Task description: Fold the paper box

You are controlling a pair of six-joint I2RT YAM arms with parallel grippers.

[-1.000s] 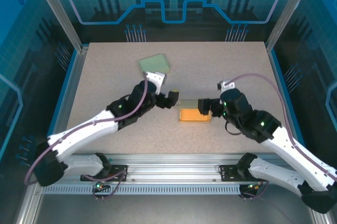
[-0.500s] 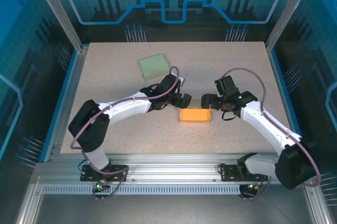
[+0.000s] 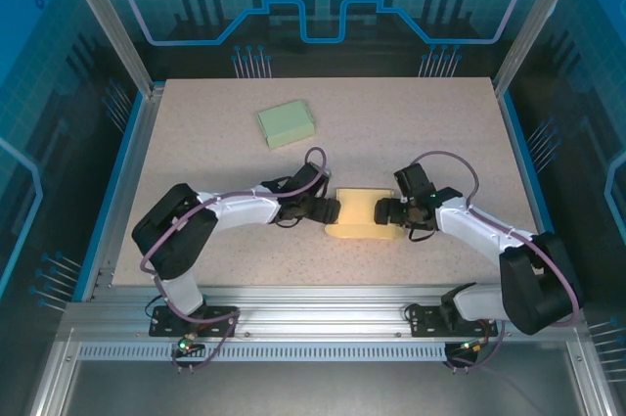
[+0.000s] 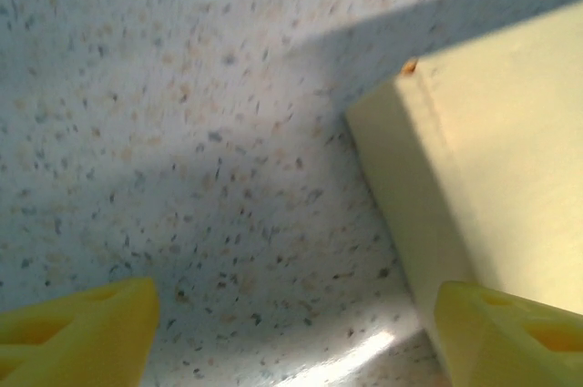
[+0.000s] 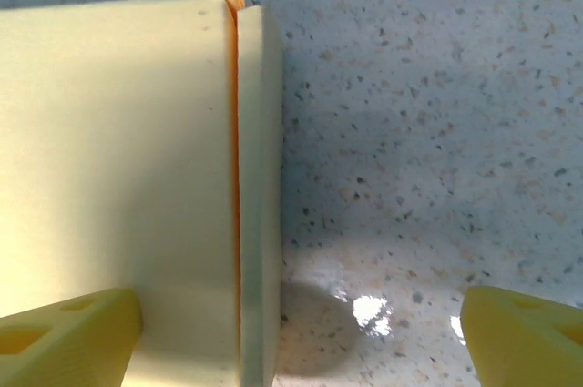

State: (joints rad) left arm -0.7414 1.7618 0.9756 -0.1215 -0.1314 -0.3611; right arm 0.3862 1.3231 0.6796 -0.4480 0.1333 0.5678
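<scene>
Long axis of pale yellow flat paper box [image 3: 357,220] left-right; left gripper [image 3: 329,208], right gripper [image 3: 382,212] flank its ends, fingers spread, nothing gripped.

Table [image 3: 196,142]: yellow box [image 3: 359,212], maybe green box [image 3: 286,123]

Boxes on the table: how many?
2. A green box sits slightly left of centre, toward the back; a pale yellow box lies near the middle, between the left gripper and right gripper.

One pale yellow paper box [image 3: 357,215] at centre, one green box [image 3: 286,123] upper left, one tabletop [image 3: 411,122]; two grippers: left gripper [image 3: 328,208], right gripper [image 3: 383,212].
</scene>
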